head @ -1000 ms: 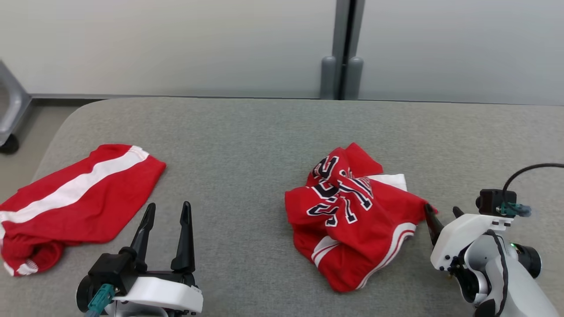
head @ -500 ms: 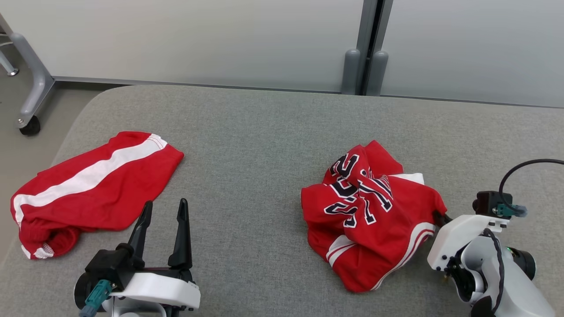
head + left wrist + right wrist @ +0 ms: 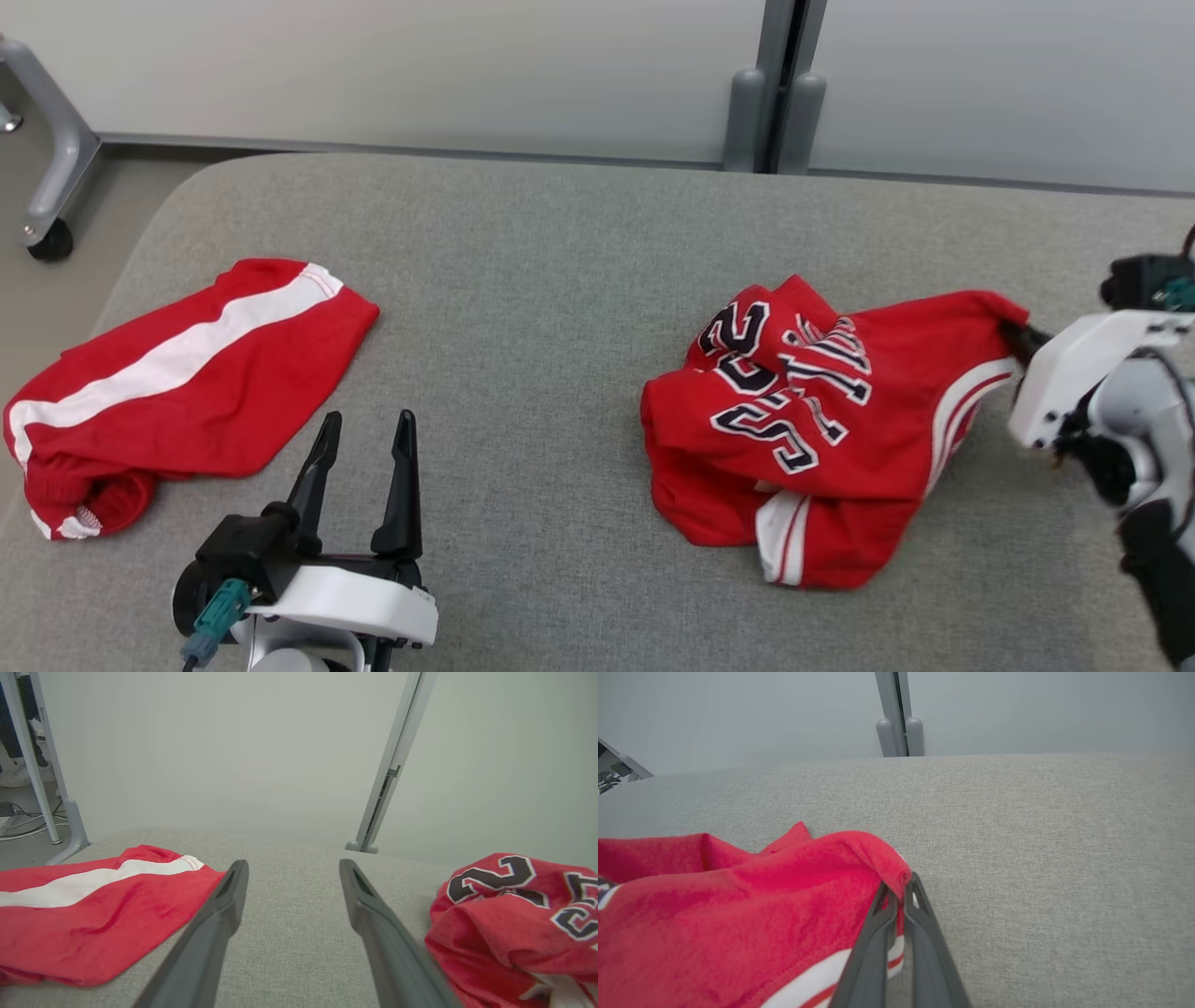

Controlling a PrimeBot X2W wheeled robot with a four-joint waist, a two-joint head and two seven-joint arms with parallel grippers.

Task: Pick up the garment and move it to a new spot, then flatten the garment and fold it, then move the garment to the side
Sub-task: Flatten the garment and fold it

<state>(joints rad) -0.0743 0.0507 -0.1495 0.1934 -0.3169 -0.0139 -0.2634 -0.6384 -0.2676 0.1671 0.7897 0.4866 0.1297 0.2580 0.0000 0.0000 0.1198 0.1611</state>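
The garment (image 3: 803, 429) is a red jersey of soft, slightly fuzzy knit. It carries dark numerals edged in white and has white bands along its hems. It lies crumpled in loose folds on the right half of the grey woven worktop (image 3: 541, 280), whose corners are rounded. Its far right corner is drawn out into a narrow point, raised a little off the surface. The right pincer (image 3: 899, 891) is clamped on that corner, its two slim dark fingers pressed together with a fold of red cloth between their tips. The left pincer (image 3: 368, 420) sits at the near left with fingers spread apart and nothing between them, well apart from the jersey. Just left of it lies a second red cloth (image 3: 187, 373) with a broad white stripe, lying fairly flat.
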